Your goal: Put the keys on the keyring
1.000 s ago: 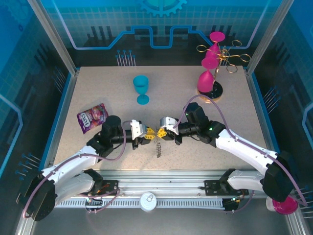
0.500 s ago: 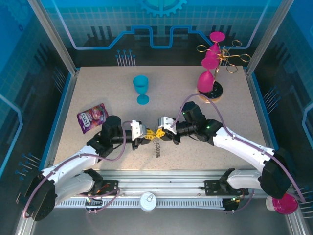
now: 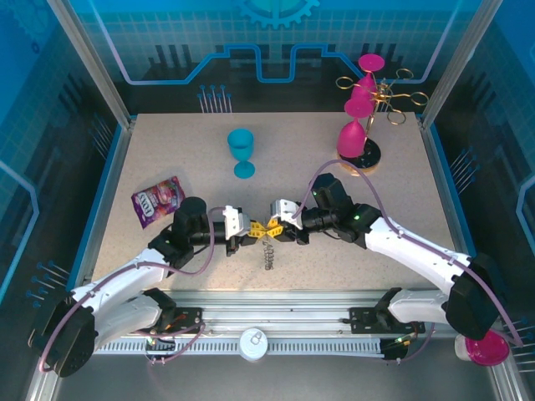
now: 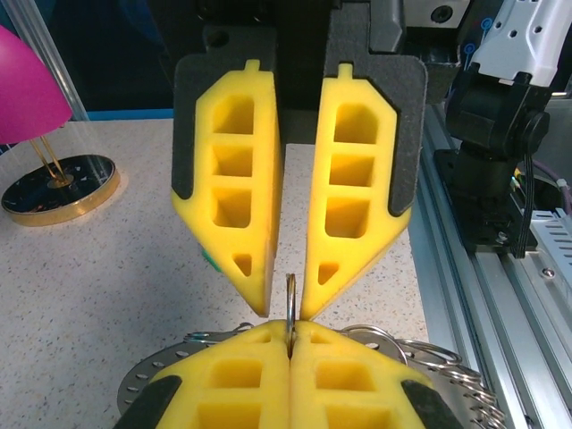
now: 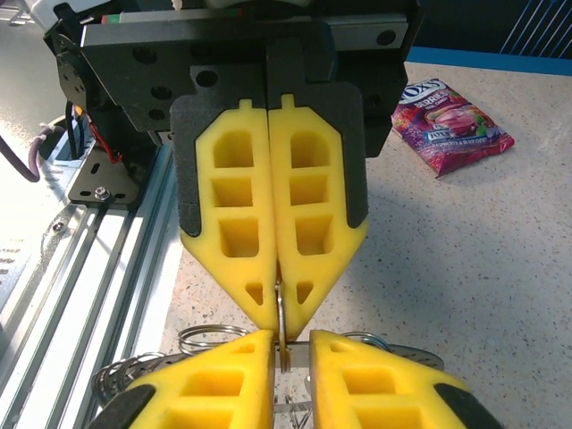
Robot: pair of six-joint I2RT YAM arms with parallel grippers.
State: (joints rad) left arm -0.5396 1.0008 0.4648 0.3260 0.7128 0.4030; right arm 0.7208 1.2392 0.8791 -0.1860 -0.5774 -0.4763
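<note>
Centrally, thin frilly-edged metal keyring (image 3: 267, 254).

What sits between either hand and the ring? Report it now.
Nothing visible does. The left hand is shut on the thin ring, and the right hand straddles that same ring with its fingers slightly parted, tip to tip with the left.

The fingers (image 4: 261, 179) are showing matt, smooth yellow plastic on black plastic. The keyring (image 4: 290, 302) is gleaming as polished metal. The table (image 3: 167, 150) is looking speckled and matt; the bag (image 5: 451, 121) is shining like glossy foil.
</note>
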